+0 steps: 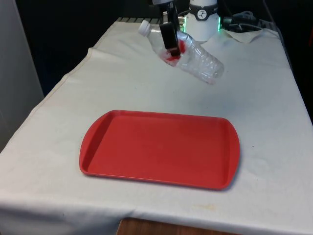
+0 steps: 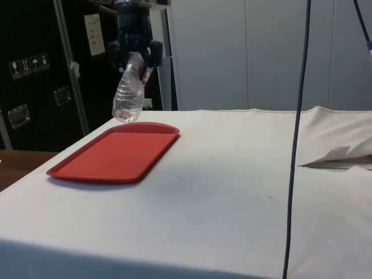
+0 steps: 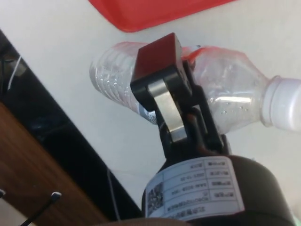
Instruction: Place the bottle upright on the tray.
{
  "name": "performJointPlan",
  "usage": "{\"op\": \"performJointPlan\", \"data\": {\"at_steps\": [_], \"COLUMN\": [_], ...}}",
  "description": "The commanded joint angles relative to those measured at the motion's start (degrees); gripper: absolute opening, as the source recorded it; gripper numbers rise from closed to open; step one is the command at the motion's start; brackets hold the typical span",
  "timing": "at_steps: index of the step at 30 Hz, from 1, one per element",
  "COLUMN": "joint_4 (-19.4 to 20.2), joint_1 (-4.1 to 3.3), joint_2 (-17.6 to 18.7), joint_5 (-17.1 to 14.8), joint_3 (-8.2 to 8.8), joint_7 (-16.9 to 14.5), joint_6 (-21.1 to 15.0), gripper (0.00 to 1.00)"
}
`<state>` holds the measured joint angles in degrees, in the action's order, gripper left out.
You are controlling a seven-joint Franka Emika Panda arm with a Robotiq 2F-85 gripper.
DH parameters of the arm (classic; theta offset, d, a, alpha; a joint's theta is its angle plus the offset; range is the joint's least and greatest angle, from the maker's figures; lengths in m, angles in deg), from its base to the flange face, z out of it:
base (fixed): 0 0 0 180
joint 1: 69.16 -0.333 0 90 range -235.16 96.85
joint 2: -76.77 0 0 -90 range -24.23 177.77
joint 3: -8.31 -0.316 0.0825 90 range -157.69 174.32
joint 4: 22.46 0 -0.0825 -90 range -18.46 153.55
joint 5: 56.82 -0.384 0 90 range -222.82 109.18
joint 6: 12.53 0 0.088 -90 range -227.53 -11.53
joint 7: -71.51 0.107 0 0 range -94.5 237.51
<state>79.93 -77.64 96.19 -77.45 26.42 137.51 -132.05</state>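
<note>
A clear plastic bottle with a white cap and a red label hangs in the air, tilted, its cap toward the front view's left and higher than its base. My black gripper is shut on the bottle around its labelled middle. In the side view the bottle hangs base-down from the gripper, just above the far end of the red tray. The tray lies flat with nothing on it, nearer the front camera than the bottle. The wrist view has the bottle crosswise between the fingers.
White cloth covers the table. A crumpled cloth lies beside the robot base at the far end. A black cable hangs down in the side view.
</note>
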Motion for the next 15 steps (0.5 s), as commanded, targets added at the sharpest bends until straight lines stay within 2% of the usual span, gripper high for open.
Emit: {"op": "performJointPlan", "data": {"at_steps": [1, 3, 4, 5, 12, 13, 15], "joint_4": [-0.8, -1.55, -1.2, -1.95, -4.64, -4.3, -5.33], "joint_1": [-0.29, -0.34, -0.06, -0.34, -0.34, -0.06, -0.34], "joint_2": [0.63, 1.15, 0.8, 1.38, 3.15, 2.86, 3.61], "joint_5": [0.92, 1.6, 1.03, 1.95, 5.1, 4.64, 5.9], "joint_3": [0.17, 0.17, -0.06, 0.17, 0.11, -0.11, 0.17], "joint_7": [1.2, 1.89, 0.97, 2.18, 4.87, 4.07, 5.5], "joint_6": [-0.4, -0.4, 0.0, -0.46, -0.4, -0.06, -0.4], "gripper": [0.0, 0.0, 0.0, 0.0, 0.0, 0.0, 0.0]}}
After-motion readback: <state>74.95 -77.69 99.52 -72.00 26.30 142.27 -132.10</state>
